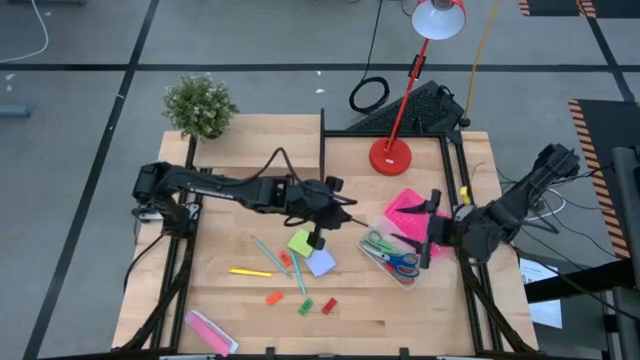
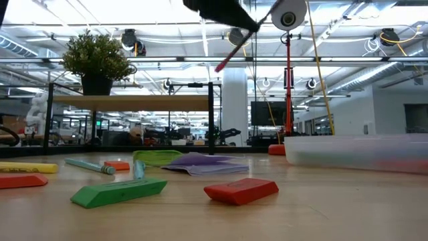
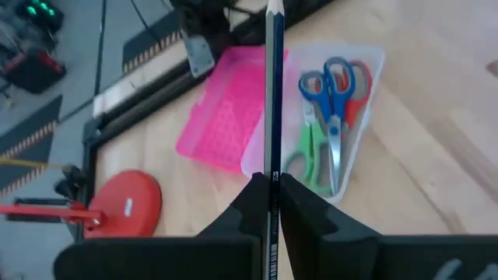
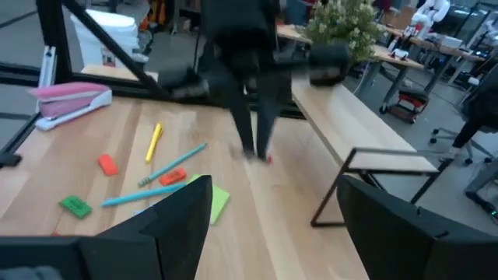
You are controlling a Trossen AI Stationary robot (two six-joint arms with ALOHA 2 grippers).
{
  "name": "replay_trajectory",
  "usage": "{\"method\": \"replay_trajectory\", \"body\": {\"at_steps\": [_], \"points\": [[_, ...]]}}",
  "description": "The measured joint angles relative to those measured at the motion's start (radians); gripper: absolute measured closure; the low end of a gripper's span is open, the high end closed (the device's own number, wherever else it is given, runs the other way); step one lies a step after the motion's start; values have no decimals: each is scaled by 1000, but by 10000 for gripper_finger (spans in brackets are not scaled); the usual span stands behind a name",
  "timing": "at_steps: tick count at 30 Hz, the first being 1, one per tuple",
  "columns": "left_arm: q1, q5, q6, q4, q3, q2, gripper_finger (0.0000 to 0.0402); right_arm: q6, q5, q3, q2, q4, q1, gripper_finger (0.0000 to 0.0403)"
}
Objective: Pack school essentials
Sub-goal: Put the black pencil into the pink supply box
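Scissors (image 3: 331, 117) – three; sticky pads (image 1: 311, 252) – two; blocks (image 1: 303, 299) – four.

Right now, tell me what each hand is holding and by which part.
The left hand holds a dark pencil pinched around its middle. The right hand is open and holds nothing.
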Motion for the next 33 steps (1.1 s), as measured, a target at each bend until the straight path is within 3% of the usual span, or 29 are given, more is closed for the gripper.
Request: {"method": "replay_trajectory", "body": {"at_steps": [7, 17, 28, 33], "points": [[10, -40, -42, -45, 0, 18, 376, -139, -26, 1, 150, 180, -97, 155], [16, -123, -105, -169, 0, 18, 376, -75, -251, 2, 239, 159, -261, 194], [16, -127, -122, -220, 0, 18, 376, -101, -283, 2, 338, 184, -340, 204], [18, -126, -122, -224, 0, 18, 376, -104, -304, 2, 339, 188, -351, 229]]}}
